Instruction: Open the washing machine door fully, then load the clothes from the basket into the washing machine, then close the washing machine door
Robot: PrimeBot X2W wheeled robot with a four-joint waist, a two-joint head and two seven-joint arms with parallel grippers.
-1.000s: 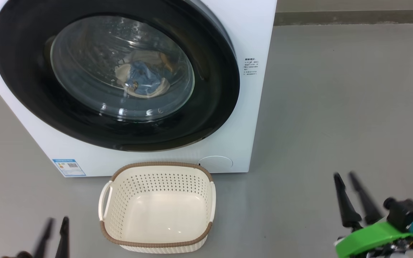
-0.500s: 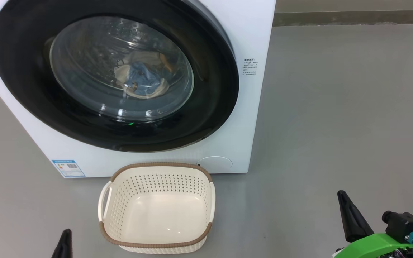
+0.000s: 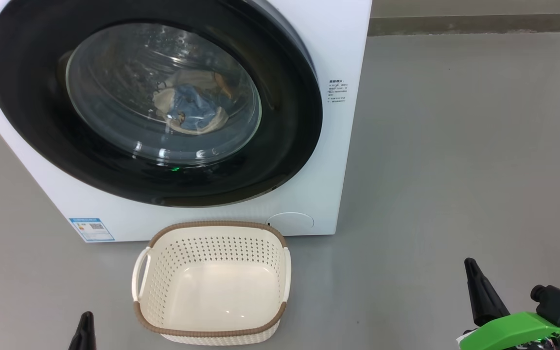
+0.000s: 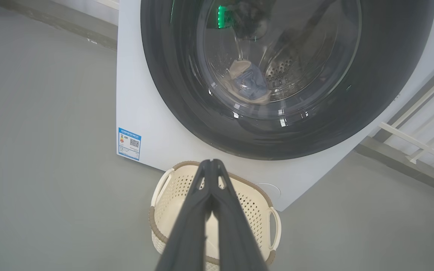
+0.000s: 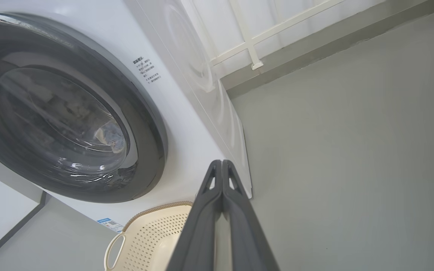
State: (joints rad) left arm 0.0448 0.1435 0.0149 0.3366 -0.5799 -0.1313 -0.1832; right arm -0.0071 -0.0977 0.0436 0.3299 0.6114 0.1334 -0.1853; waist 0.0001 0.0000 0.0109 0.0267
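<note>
Our left claw [image 4: 211, 162] and right claw [image 5: 221, 162] hang clenched, empty, before the shut door [image 3: 32, 97]; the clothes [image 3: 190, 107], soft and light, lie behind its glass, the basket [image 3: 217, 224] bare. The glossy door looks slippery; its right rim seems the likeliest hold.

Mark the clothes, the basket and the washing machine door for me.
clothes [image 3: 190, 108]: head view, blue garment behind the glass.
basket [image 3: 217, 225]: head view, far brown rim.
washing machine door [image 3: 289, 121]: head view, black ring right of the window.
</note>
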